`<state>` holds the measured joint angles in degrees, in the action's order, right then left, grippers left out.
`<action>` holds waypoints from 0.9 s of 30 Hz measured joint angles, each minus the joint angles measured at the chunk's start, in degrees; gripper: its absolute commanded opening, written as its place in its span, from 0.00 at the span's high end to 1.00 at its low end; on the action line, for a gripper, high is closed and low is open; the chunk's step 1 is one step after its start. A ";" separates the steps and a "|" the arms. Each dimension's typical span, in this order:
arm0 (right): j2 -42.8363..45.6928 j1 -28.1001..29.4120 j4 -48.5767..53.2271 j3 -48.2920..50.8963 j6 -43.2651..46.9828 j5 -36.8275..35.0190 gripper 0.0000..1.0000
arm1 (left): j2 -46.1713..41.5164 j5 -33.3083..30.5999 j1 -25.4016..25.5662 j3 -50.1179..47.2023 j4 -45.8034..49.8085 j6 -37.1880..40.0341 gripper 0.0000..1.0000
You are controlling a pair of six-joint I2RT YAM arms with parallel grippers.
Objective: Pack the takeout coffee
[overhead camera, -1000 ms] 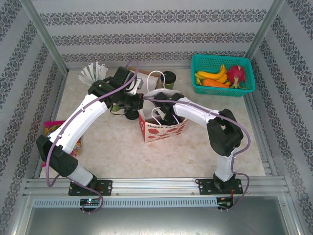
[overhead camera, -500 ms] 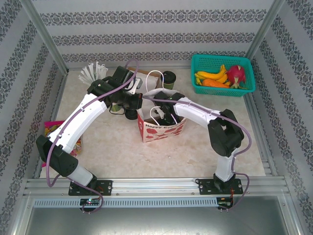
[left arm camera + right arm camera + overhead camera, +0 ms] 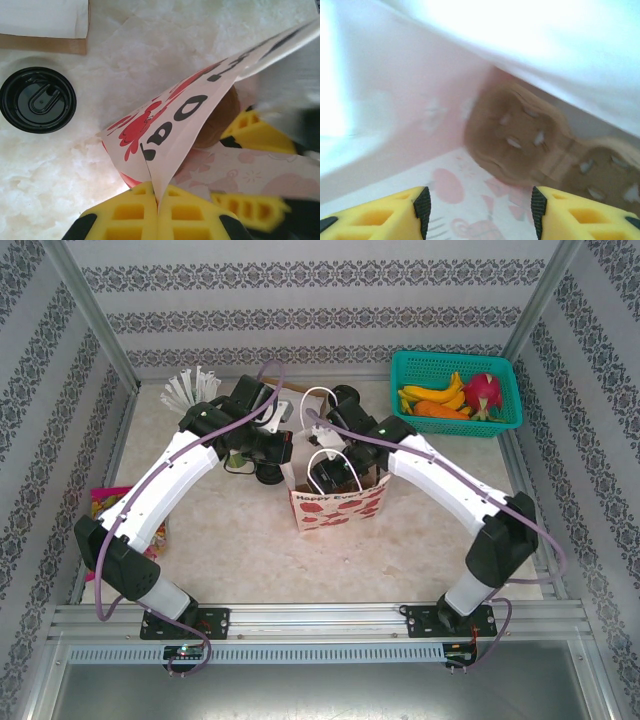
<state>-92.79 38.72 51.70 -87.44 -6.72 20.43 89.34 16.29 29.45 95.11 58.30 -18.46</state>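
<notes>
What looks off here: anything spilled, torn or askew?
Nothing spilled or torn. The white paper bag with red prints is pulled out of shape: the left tool pinches its edge into a sharp fold. The small green paper cup with a black lid stands upright on the table beside it.

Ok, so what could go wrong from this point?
The left gripper pinches just the rim of the bag; a slip would likely let the mouth close. The right gripper is open inside the bag beside a brown cardboard cup holder; lifting out could snag the paper and tip it. The coffee stands just behind the bag, so a dragged bag might knock it.
</notes>
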 measured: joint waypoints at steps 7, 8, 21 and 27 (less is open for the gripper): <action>7.26 -1.53 -4.72 -0.74 2.91 8.44 0.33 | 0.39 0.15 0.00 0.00 0.07 1.53 0.99; 8.37 -2.14 -5.20 -0.74 3.37 8.76 0.30 | 0.39 0.13 0.00 0.00 0.11 2.05 0.99; 12.63 -14.80 -2.60 -0.74 19.28 4.20 0.02 | 0.55 2.56 0.00 1.73 2.62 10.27 0.96; 8.26 -15.02 0.79 -6.58 30.25 3.54 0.06 | 2.40 4.09 0.00 4.61 4.81 13.77 0.95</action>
<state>-84.53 23.70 52.49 -94.02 23.53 23.97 91.74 20.38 29.45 99.72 63.11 -4.69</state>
